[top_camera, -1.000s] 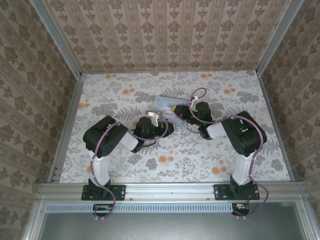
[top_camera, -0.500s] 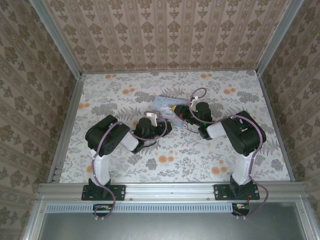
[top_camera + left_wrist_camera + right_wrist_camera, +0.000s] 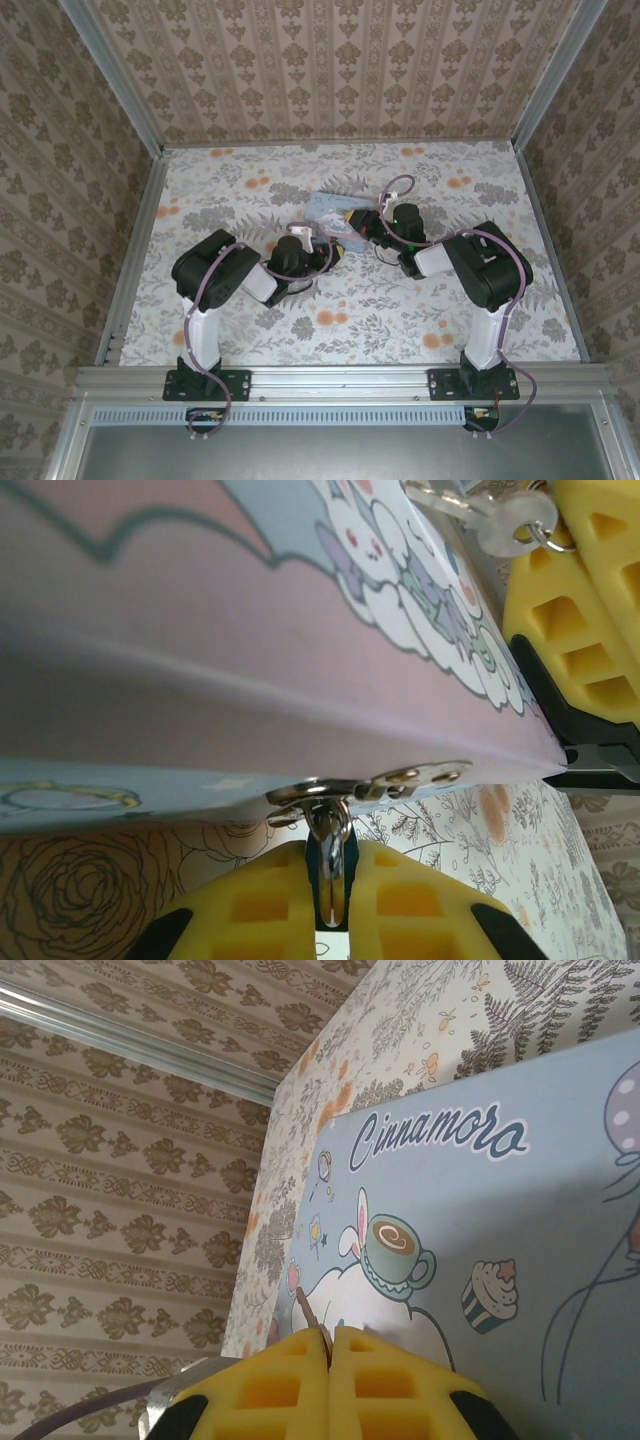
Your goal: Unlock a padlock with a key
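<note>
Padlock (image 3: 330, 842) is tiny, hard metal, probably slick. It's clamped in the left gripper (image 3: 330, 900), hanging off the hasp (image 3: 400, 778) of the tin (image 3: 200, 630) right at the fingertips. The key (image 3: 480, 515) is pinched in the right gripper (image 3: 330, 1340). It's thin and light and probably twists easily, so I'd hold it by the head.

The left arm's elbow (image 3: 212, 268) sits a little farther right than a second ago. The left gripper (image 3: 337, 249) has crept slightly away from the arm bases, ending closer to the near edge of the blue tin (image 3: 328, 208). The right gripper (image 3: 360, 222) has stayed put.
</note>
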Action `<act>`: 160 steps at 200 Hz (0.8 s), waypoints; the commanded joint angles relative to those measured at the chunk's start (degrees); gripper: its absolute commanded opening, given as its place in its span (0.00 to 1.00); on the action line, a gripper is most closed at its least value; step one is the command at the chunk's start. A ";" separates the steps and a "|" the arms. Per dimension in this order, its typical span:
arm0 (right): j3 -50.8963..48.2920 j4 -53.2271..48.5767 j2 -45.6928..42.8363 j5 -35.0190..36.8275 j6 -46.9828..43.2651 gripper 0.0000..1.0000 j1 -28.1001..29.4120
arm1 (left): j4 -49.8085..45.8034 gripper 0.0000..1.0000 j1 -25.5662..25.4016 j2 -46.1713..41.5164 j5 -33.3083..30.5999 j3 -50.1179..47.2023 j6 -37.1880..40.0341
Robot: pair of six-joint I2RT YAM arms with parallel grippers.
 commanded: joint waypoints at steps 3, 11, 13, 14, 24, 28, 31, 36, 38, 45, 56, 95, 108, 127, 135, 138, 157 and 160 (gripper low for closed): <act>-1.88 -1.96 -4.15 -1.70 -0.16 0.00 -0.32 | 1.92 0.02 1.09 -0.51 0.38 -0.94 -1.62; -2.49 -2.45 -5.54 -1.96 -0.44 0.00 -0.34 | 2.05 0.00 1.22 -0.92 0.56 -1.20 -1.86; -2.66 -2.61 -5.95 -2.03 -0.44 0.00 -0.34 | 1.99 0.00 1.27 -1.04 0.58 -1.27 -1.97; -2.75 -2.65 -6.12 -2.08 -0.44 0.00 -0.34 | 2.00 0.00 1.29 -1.10 0.63 -1.24 -2.00; -3.83 -3.15 -7.89 -2.46 -0.67 0.00 -0.34 | 2.14 0.00 1.48 -1.55 0.80 -1.62 -2.49; -4.31 -3.38 -8.60 -2.72 -0.78 0.00 -0.34 | 2.09 0.00 1.53 -1.83 0.85 -1.72 -2.68; -4.68 -3.54 -9.04 -2.95 -0.87 0.00 -0.29 | 2.02 0.00 1.59 -1.94 0.91 -1.80 -2.89; -5.40 -3.85 -9.82 -3.25 -0.97 0.00 -0.34 | 1.94 0.00 1.66 -2.24 1.07 -1.89 -3.17; -5.68 -3.90 -10.14 -3.40 -1.04 0.00 -0.34 | 1.92 0.00 1.71 -2.38 1.14 -1.91 -3.24; -6.89 -4.01 -11.16 -3.79 -1.10 0.00 -0.33 | 1.95 0.00 1.83 -2.64 1.35 -2.00 -3.79; -9.12 -4.05 -12.69 -4.40 -1.06 0.00 -0.24 | 1.79 0.00 2.01 -3.15 1.84 -2.17 -4.66; -17.01 -2.17 -16.06 -5.02 0.00 0.00 1.00 | 1.94 0.00 2.98 -4.47 3.65 -2.94 -7.97; -19.01 -1.37 -16.48 -4.72 0.17 0.00 2.37 | 1.58 0.00 3.16 -5.25 4.05 -3.19 -8.97; -21.46 -0.21 -16.40 -3.74 0.45 0.00 4.15 | 0.96 0.00 3.29 -6.51 4.84 -3.32 -10.52; -22.18 0.15 -16.06 -3.14 0.66 0.00 4.81 | 0.35 0.00 3.25 -7.09 5.19 -3.40 -11.05; -22.40 0.37 -16.03 -2.92 0.75 0.00 5.05 | 0.11 0.00 3.25 -7.37 5.35 -3.35 -11.25; -23.39 2.78 -14.31 -1.53 1.72 0.00 6.40 | -0.51 0.00 3.32 -8.62 6.10 -3.41 -12.77; -23.53 3.38 -13.80 -1.34 1.99 0.00 6.48 | -0.46 0.00 3.28 -8.77 6.24 -3.49 -13.02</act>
